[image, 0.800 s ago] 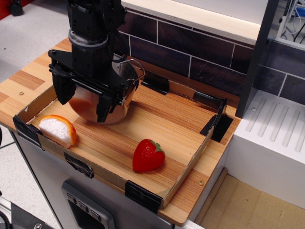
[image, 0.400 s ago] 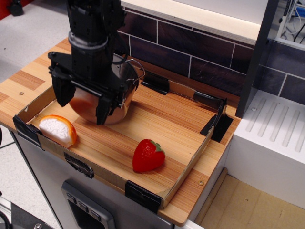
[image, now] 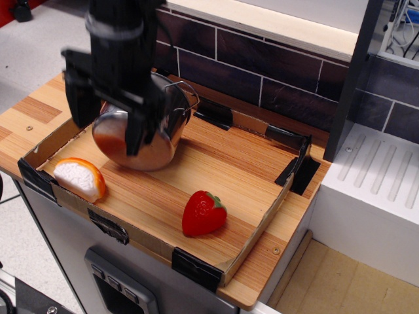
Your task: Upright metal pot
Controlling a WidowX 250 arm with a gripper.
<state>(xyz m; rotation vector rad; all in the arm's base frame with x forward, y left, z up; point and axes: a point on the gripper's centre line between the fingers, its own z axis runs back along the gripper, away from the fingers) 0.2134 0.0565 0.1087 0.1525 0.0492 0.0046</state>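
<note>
The black robot gripper [image: 110, 124] is hanging with its jaws spread wide, one finger [image: 82, 104] standing to the viewer's left and the other [image: 139, 127] to the right. Nothing is held between them; the fingers are blurred. Directly behind and below the jaws, the shiny stainless-steel cylindrical pot [image: 147, 131] is lying tipped on its side on the wooden board, its rounded base facing the camera and showing in the gap between the jaws. A thin wire loop handle [image: 186, 91] is sticking out to the right of the jaws, near the pot's rim. Whether either finger is touching the pot's surface cannot be told.

Below the left jaw, near the front corner, a white-and-orange toy citrus wedge [image: 79, 178] is resting on the board, apart from the pot. Well below and to the right of the jaws, a red toy strawberry with a green leaf [image: 203, 212] is lying near the front edge. All three items are sitting inside a shallow cardboard tray with black tape at its corners [image: 196, 268], laid on a wooden countertop [image: 29, 111].
</note>
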